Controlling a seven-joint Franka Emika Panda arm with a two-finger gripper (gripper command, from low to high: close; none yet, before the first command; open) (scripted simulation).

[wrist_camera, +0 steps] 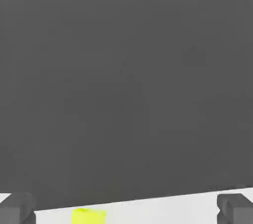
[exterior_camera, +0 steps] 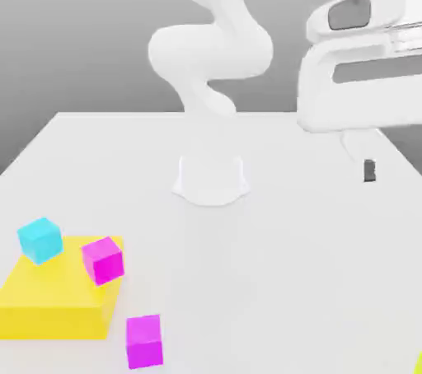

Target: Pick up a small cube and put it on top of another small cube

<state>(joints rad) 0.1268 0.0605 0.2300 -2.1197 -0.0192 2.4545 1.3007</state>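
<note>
A white robot arm (exterior_camera: pixel 210 51) stands on a pale table (exterior_camera: pixel 272 282), its pincer (wrist_camera: pixel 126 210) spread wide, raised above the surface at the exterior view's right. The lime cube (wrist_camera: pixel 89 216) lies at that view's lower right edge, mostly cut off. At the lower left, a cyan cube (exterior_camera: pixel 40 240) and a magenta cube (exterior_camera: pixel 103 261) sit on a flat yellow block (exterior_camera: pixel 53 302); another magenta cube (exterior_camera: pixel 144 342) rests nearby.

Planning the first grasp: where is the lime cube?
In the exterior view, the lime cube peeks in at the bottom right corner, on the white table.
</note>
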